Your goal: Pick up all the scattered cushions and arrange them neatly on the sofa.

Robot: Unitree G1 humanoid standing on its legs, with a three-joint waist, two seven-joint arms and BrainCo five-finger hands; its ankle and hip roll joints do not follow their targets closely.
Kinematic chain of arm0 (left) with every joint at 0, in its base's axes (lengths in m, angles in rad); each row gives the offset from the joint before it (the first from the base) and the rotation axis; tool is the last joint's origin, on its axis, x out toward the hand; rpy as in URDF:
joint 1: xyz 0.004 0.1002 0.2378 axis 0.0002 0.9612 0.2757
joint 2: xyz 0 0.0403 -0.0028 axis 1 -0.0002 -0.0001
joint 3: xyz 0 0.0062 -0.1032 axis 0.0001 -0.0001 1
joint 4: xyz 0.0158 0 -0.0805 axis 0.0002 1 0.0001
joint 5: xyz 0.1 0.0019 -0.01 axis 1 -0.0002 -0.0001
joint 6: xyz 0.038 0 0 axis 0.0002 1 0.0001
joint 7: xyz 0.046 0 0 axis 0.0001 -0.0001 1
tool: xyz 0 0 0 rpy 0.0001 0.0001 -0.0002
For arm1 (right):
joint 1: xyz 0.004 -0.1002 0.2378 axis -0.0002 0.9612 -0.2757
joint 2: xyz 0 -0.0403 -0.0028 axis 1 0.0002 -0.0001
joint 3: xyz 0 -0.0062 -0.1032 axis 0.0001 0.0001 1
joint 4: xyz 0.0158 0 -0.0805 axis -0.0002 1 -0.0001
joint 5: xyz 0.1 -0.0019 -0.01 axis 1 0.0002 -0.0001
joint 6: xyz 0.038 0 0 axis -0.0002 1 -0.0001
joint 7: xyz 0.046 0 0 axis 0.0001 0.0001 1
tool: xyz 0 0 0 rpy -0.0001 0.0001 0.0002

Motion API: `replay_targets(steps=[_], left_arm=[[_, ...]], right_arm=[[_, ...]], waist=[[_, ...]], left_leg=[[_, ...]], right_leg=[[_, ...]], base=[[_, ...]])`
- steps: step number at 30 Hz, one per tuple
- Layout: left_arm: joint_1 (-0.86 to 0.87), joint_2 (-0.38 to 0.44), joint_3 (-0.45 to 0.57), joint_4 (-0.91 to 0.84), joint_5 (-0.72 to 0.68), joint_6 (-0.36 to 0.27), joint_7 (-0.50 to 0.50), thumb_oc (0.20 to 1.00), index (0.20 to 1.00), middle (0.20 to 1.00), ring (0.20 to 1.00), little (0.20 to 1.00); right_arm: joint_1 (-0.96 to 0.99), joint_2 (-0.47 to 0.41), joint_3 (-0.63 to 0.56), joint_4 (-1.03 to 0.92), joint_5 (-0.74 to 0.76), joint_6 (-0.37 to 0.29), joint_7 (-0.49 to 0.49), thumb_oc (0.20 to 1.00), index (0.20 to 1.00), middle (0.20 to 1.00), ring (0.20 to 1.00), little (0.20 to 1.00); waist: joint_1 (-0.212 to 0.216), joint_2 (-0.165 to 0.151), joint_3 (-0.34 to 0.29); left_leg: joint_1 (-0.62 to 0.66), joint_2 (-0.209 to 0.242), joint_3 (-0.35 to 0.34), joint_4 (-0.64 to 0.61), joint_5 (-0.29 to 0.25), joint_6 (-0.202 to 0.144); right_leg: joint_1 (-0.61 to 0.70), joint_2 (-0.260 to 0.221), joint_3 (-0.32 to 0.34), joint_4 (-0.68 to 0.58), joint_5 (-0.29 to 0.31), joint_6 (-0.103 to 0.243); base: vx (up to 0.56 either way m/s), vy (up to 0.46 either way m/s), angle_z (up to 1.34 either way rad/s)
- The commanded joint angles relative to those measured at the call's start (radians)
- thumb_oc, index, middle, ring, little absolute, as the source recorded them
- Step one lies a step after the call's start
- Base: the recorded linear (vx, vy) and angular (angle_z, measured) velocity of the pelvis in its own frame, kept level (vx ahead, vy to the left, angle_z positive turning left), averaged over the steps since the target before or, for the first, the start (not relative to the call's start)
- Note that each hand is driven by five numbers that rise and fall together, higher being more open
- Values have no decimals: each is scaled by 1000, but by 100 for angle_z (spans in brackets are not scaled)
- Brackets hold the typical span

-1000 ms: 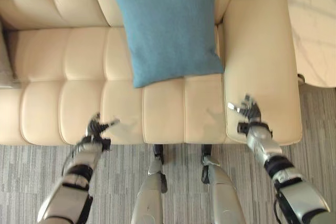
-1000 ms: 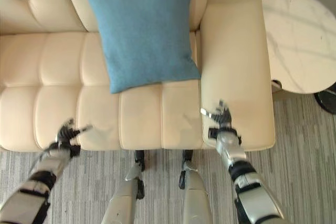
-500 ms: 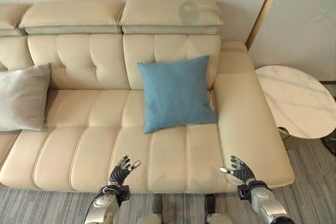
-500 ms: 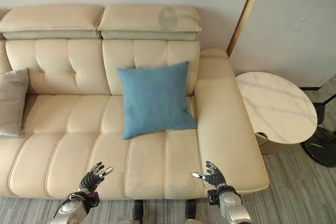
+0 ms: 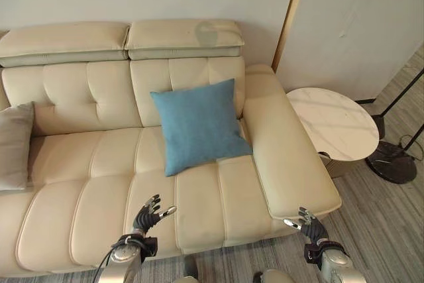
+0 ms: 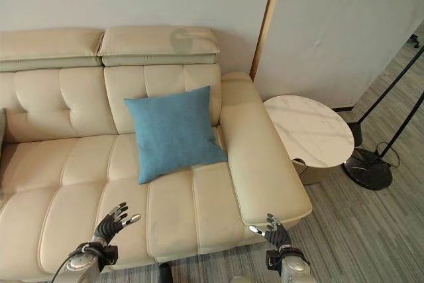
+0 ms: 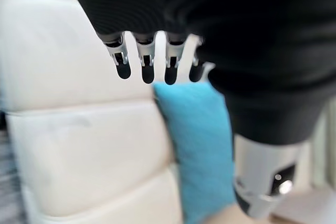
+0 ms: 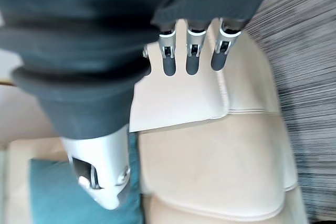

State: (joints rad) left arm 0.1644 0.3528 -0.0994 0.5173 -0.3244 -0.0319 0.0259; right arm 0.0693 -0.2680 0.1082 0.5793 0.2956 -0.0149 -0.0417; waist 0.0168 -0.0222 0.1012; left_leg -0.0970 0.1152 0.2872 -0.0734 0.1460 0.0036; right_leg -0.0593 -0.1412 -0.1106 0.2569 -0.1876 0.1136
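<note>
Left eye view: a blue cushion leans against the backrest of a cream sofa; a grey cushion sits at its far left. Right eye view: left robot hand and right robot hand hover low, fingers spread, empty. Wrist views: straight fingers over the sofa seat.

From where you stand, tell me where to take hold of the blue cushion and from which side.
Grip the blue cushion by its lower front edge, coming from the seat's front. It leans tilted against the sofa backrest, so that edge lies free on the seat, probably nearest the open left hand and right hand.
</note>
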Motion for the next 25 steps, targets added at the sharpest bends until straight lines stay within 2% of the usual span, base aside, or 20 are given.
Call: replay_targets(steps=[1, 2, 4, 7, 8, 10, 14, 16, 18, 21, 25], left_arm=[[-31, -2, 30, -27, 16, -30, 26, 1000, 1000, 1000, 1000, 1000], [-31, -2, 30, -27, 16, -30, 26, 1000, 1000, 1000, 1000, 1000], [-34, -18, 32, -29, 12, -25, 38, 1000, 1000, 1000, 1000, 1000], [-50, -35, 30, -25, 3, -29, 57, 1000, 1000, 1000, 1000, 1000], [-56, -39, 30, -23, -5, -32, 57, 1000, 1000, 1000, 1000, 1000], [-56, -46, 25, -22, -16, -34, 54, 1000, 1000, 1000, 1000, 1000], [-43, -42, 8, -29, -11, -29, 27, 1000, 1000, 1000, 1000, 1000], [-39, -48, 5, -34, -17, -28, 23, 1000, 1000, 1000, 1000, 1000], [-37, -57, 0, -36, -13, -25, 26, 1000, 1000, 1000, 1000, 1000], [-45, -57, -13, -36, 14, -25, 35, 1000, 1000, 1000, 1000, 1000], [-27, -45, -10, -53, 45, -23, 28, 1000, 1000, 1000, 1000, 1000]], right_arm=[[-16, -20, 12, -70, -1, -24, -26, 1000, 1000, 1000, 1000, 1000], [-16, -20, 12, -71, -1, -24, -26, 1000, 1000, 1000, 1000, 1000], [-18, -39, 20, -93, 1, -28, -33, 1000, 1000, 1000, 1000, 1000], [-31, -58, 32, -96, -1, -31, -49, 1000, 1000, 1000, 1000, 1000], [-39, -62, 37, -95, -3, -30, -49, 1000, 1000, 1000, 1000, 1000], [-46, -65, 47, -87, -1, -30, -45, 1000, 1000, 1000, 1000, 1000], [-49, -68, 55, -91, -1, -24, -28, 1000, 1000, 1000, 1000, 1000], [-48, -67, 50, -95, 2, -30, -21, 1000, 1000, 1000, 1000, 1000], [-39, -59, 39, -91, 5, -29, -26, 1000, 1000, 1000, 1000, 1000], [-43, -48, 24, -75, 18, -32, -37, 1000, 1000, 1000, 1000, 1000], [-33, -48, 31, -72, 7, -28, -26, 1000, 1000, 1000, 1000, 1000]], waist=[[8, 11, -9], [7, 12, -10], [7, 36, 28], [6, 59, 74], [5, 57, 83], [-5, 46, 81], [-23, 18, 66], [-38, 17, 49], [-54, 38, 18], [-67, 46, -12], [-60, 46, -26]], left_leg=[[-91, -32, -44, 49, -24, -31], [-92, -31, -45, 51, -24, -32], [-147, 5, -65, 77, 43, -72], [-184, 29, -103, 80, 108, -127], [-190, 22, -128, 89, 91, -124], [-189, 5, -167, 141, 39, -97], [-109, -27, -175, 258, -130, -59], [-27, -33, -157, 256, -186, -48], [56, -22, -125, 166, -175, -54], [79, -22, -128, 61, -141, -70], [118, -33, -139, 28, -147, -65]], right_leg=[[151, 33, -2, -226, 53, 1], [151, 34, -3, -229, 55, -1], [157, 81, -14, -285, 52, -29], [146, 105, -42, -297, 56, -46], [133, 101, -49, -291, 60, -49], [106, 86, -64, -287, 85, -47], [78, 49, -78, -288, 118, -48], [66, 51, -90, -294, 121, -45], [60, 70, -101, -300, 122, -40], [60, 72, -118, -307, 130, -35], [87, 66, -115, -321, 139, -25]], base=[[-138, -180, -23], [-264, -270, -23], [-349, -286, 3], [-333, -193, 17], [-331, -139, 21], [-262, -108, 17], [-146, -53, 17], [-76, -5, 5], [23, 49, 38], [31, 58, 45], [28, 53, 19]])
